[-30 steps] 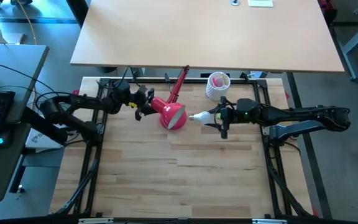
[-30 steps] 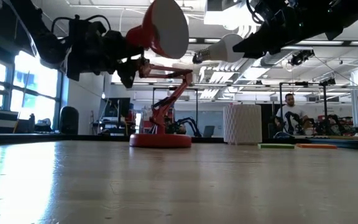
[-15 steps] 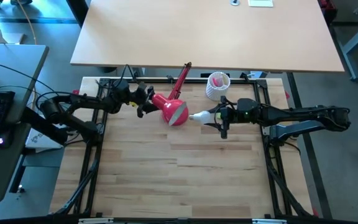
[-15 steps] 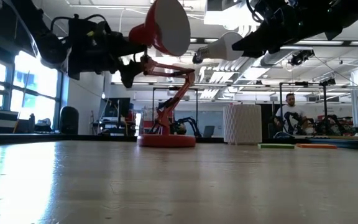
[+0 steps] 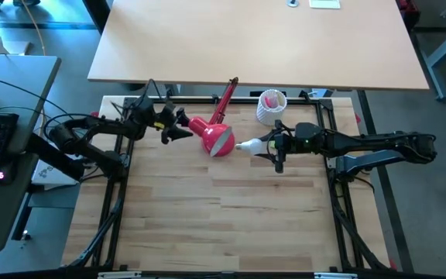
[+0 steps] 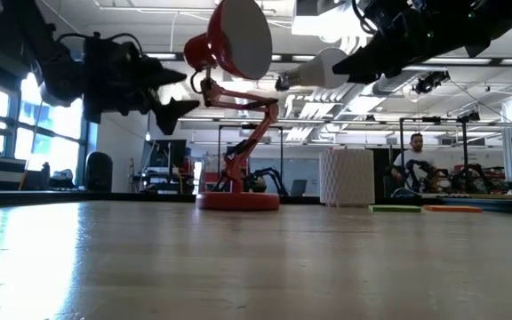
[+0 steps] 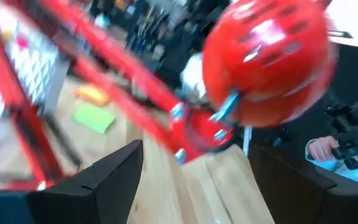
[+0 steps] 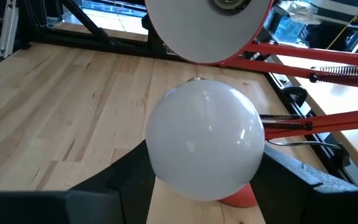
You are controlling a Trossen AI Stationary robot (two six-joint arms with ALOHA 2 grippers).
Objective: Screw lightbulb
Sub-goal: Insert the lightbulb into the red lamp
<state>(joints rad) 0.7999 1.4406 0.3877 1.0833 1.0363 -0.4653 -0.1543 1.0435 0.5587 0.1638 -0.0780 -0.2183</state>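
Landmark: the red lamp [image 5: 217, 132], standing at the rear of the bench [image 5: 223, 225], its round base [image 6: 237, 201] flat on the wood and its jointed arm [image 6: 243, 111] carrying the shade [image 6: 236, 40] raised above the bench. In the high view the shade's white opening faces the right arm.

Right hand [image 5: 263, 145]: level with the lamp's shade and just beside its opening, fingers closed on the lightbulb [image 5: 248, 145]. The lightbulb is held off the bench, its screw base [image 6: 285, 81] pointing at the shade and close to it; contact with the socket cannot be determined. In the right wrist view the white globe [image 8: 204, 147] sits between the two dark fingers [image 8: 119, 174], with the shade's opening [image 8: 207, 28] directly beyond it.

Left hand [image 5: 178, 128]: on the opposite side of the lamp from the lightbulb, just behind the shade, fingers [image 7: 112, 176] spread wide and holding nothing. The left wrist view shows the back of the shade [image 7: 267, 60] and the lamp's arm beyond the gap.

Container: a white perforated cup [image 5: 270, 106] stands upright beside the lamp's base, towards the right arm's side. Something pink shows inside it; it cannot be identified.
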